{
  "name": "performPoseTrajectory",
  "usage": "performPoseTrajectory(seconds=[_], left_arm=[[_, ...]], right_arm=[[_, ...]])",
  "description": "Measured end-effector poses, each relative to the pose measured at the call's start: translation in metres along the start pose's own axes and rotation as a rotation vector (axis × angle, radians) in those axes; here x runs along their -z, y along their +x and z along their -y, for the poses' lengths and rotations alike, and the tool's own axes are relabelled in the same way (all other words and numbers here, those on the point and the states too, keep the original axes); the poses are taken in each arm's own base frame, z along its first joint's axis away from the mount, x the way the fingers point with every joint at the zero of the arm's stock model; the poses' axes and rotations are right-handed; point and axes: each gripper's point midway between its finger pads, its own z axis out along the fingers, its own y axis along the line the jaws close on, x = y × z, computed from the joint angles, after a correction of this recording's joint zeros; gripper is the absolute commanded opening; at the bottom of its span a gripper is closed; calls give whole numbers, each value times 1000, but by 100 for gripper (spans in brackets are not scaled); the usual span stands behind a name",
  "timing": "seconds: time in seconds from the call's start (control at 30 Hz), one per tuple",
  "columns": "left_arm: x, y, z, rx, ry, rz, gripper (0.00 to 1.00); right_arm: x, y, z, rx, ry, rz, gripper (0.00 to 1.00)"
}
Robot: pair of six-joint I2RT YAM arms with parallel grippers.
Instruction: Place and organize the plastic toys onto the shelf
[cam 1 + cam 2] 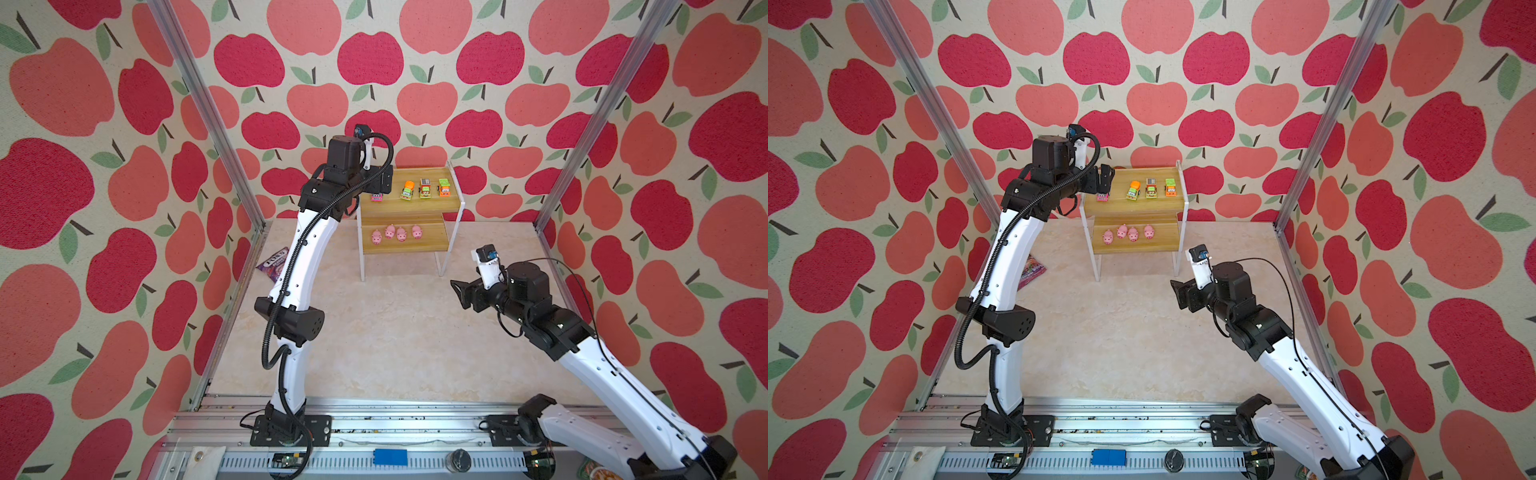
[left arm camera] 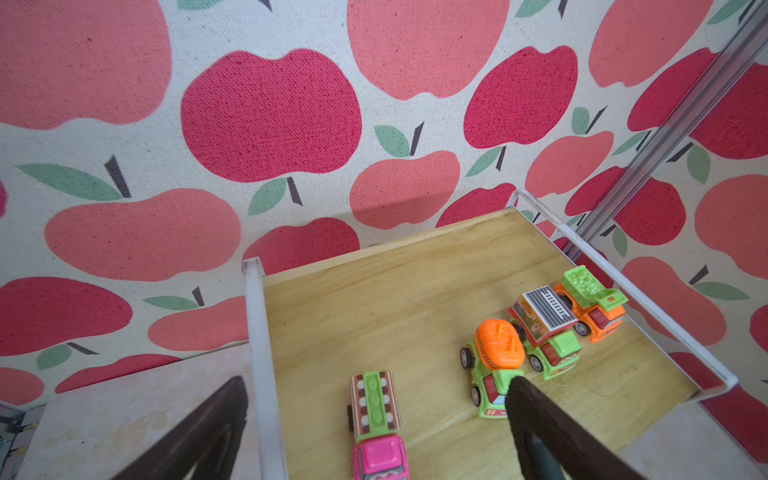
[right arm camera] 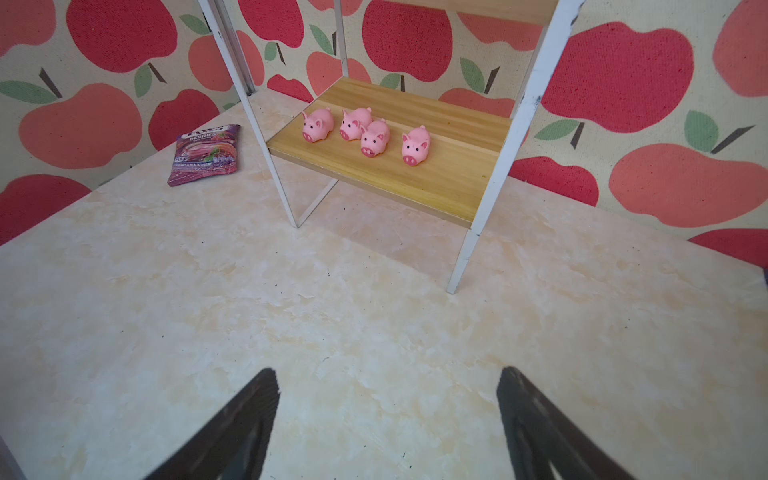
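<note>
Here the pink truck [image 2: 376, 428] sits on the shelf [image 2: 395, 299] between the left jaws, spread wide, seemingly untouched.

Illumination is bright, diffuse and even in all views; colours are saturated. A soft shadow lies on the wall [image 2: 374, 216] just behind the shelf [image 2: 407, 282]. Both top views stretch toward their edges. The fingers of my left gripper [image 2: 376, 382] and right gripper [image 3: 387, 373] render dark and defocused near the lens.

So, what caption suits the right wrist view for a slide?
Four small pink plastic pigs stand on the lower board of the white-framed wooden shelf; a purple candy bag lies nearby.
</note>
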Motion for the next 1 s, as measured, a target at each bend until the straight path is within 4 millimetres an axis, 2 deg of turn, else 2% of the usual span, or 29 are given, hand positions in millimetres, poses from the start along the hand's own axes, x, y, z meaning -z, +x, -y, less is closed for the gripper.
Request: performPoseTrajectory(seconds=[0.03,0.13,0.2,0.33,0.4,0.43,0.53,0.63,0.77,0.87,0.93,1.0], left_arm=[[11,-7,-3,2,3,18,99],[51,-24,-18,13,1,67,99],[77,-28,-31,21,-16,91,99],[127,-16,-55,37,-68,107,99],[141,-21,-58,36,-73,152,99],[146,-15,-63,31,-77,205,99],[166,79,-97,94,-184,94,99],[174,143,-127,154,-299,72,99],[170,226,-157,240,-404,19,99],[162,275,-171,287,-441,-24,99],[157,294,-171,296,-435,-26,99],[153,303,-171,291,-425,-4,99]], right_arm=[[0,-5,1,7,8,9,99],[0,-20,6,23,33,32,99],[0,-31,12,31,55,51,99],[3,-41,27,35,101,78,99],[3,-41,30,37,113,80,99],[2,-41,35,39,129,96,99],[3,-30,57,35,204,114,99],[-1,-5,82,35,306,95,99],[-11,46,109,14,401,38,99],[-16,81,122,-3,444,6,99],[-16,94,127,-9,459,6,99],[-16,101,132,-17,476,21,99]])
